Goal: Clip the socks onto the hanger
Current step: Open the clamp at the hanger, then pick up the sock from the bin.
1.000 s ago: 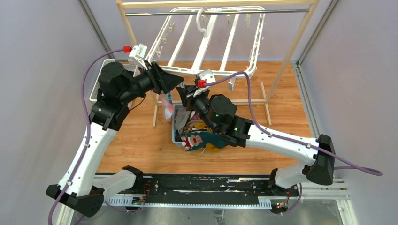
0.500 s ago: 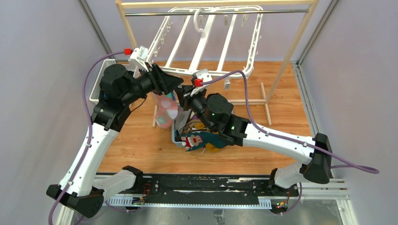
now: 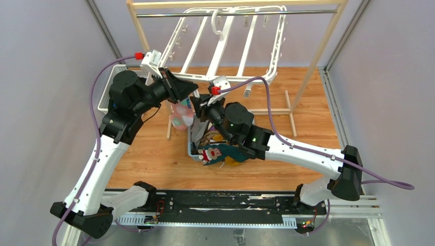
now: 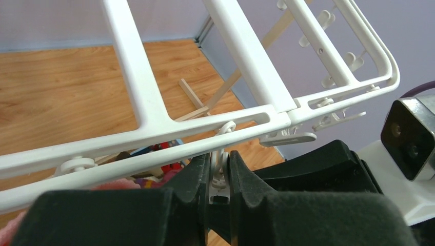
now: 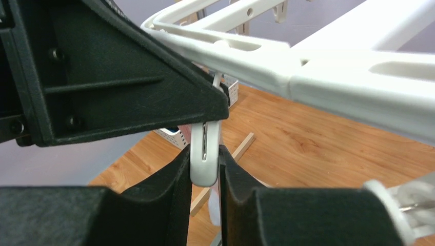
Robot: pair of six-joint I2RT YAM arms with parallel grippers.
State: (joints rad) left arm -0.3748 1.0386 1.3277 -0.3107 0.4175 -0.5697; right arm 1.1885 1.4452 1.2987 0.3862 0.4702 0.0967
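Note:
The white hanger (image 3: 224,45) hangs tilted from a rail, with its near bar (image 4: 154,148) crossing the left wrist view. My left gripper (image 3: 189,90) is just under that bar, shut on the upper part of a white clip (image 4: 219,171). My right gripper (image 3: 199,102) meets it from the right and is opening around the lower end of the same clip (image 5: 205,164). A pink sock (image 3: 180,116) dangles below both grippers; what holds it is hidden. More socks (image 3: 218,151) of mixed colours lie heaped in a bin.
A wooden rack with a metal rail (image 3: 236,13) carries the hanger, its legs on the wooden floor. A white mesh basket (image 3: 109,88) sits behind the left arm. The bin (image 3: 191,148) stands under the right arm. Other clips (image 4: 328,79) dangle along the frame.
My left gripper has closed from half open onto the clip. The pink sock has risen a little and hangs bunched under the grippers. The right arm has barely moved.

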